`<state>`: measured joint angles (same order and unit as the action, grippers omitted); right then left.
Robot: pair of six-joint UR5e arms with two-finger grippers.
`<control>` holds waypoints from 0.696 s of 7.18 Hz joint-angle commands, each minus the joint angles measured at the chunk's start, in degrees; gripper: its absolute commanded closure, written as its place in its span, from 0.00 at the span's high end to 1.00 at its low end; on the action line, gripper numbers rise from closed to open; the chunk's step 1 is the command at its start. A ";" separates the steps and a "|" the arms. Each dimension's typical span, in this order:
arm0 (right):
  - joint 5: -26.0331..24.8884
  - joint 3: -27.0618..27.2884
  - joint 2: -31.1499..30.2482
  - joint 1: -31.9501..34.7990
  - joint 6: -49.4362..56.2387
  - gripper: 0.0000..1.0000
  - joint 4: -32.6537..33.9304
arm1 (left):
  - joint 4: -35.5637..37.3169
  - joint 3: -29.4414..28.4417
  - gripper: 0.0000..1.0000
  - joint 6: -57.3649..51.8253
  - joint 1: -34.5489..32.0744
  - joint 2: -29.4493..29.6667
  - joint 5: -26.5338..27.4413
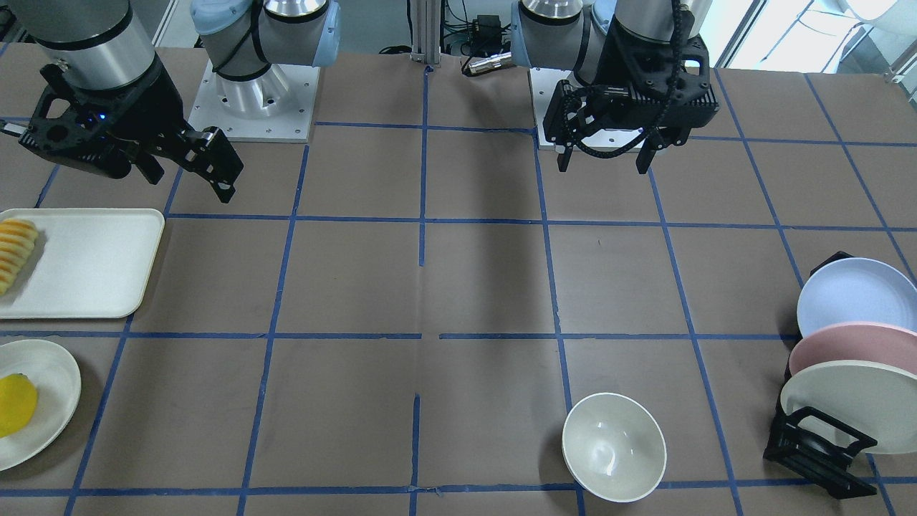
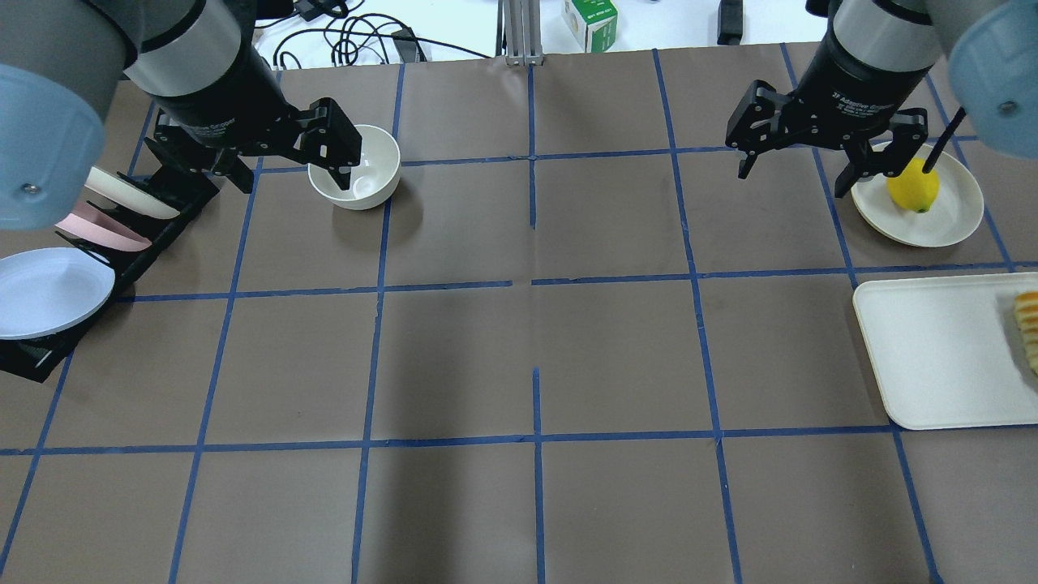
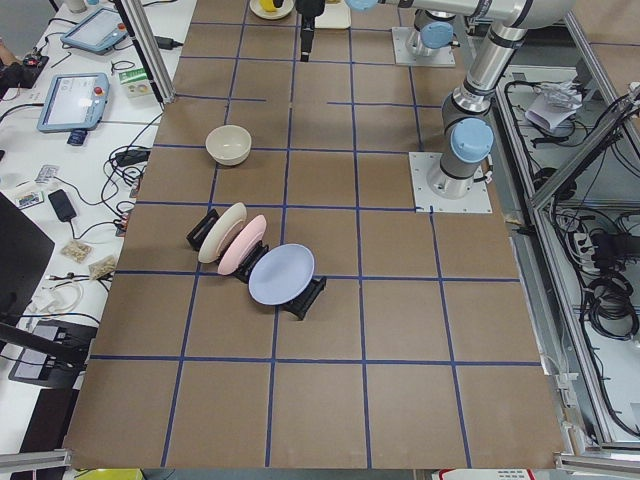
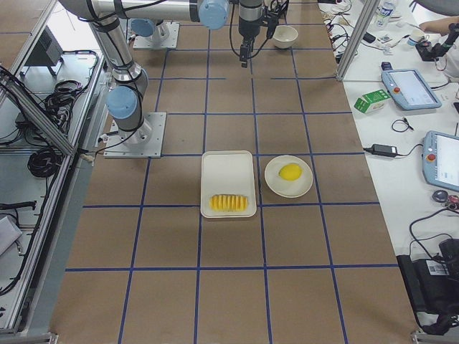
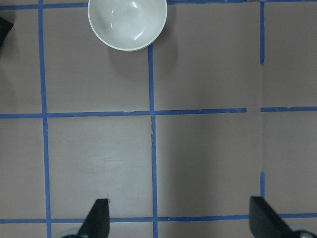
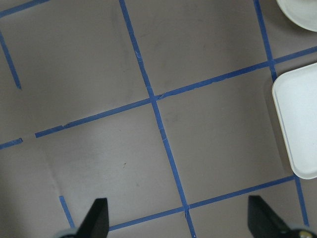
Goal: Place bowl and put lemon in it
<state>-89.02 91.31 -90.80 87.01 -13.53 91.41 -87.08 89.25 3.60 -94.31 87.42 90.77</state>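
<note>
The left fingers (image 5: 97, 219) are spread apart and empty above the surface (image 5: 208, 148), and the right fingers (image 6: 95, 220) likewise. The bowl (image 1: 614, 446) stands upright on the surface near the plate rack (image 1: 824, 459). The lemon (image 1: 16, 405) lies on an off-white plate (image 1: 50, 380), well apart from the bowl.

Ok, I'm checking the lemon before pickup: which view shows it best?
Exterior right: the lemon lies whole and unobstructed on its plate. Overhead shows it larger, but a finger of the right gripper overlaps it; front-facing crops it at the edge; wrist views miss it.
</note>
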 commanded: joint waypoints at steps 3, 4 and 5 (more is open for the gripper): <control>-0.46 0.09 0.00 0.00 0.00 1.00 -0.52 | -2.04 -0.48 1.00 0.18 0.18 -0.06 -0.15; -0.46 0.18 0.00 0.00 0.61 1.00 -1.22 | -2.12 -0.57 1.00 0.18 0.18 0.03 -0.15; -0.63 0.27 0.61 -0.17 0.27 1.00 -2.10 | -2.12 -0.57 1.00 0.18 0.26 0.03 -0.24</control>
<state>-89.50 91.49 -90.64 86.97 -13.20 90.25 -89.15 88.71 3.78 -94.11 87.42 90.61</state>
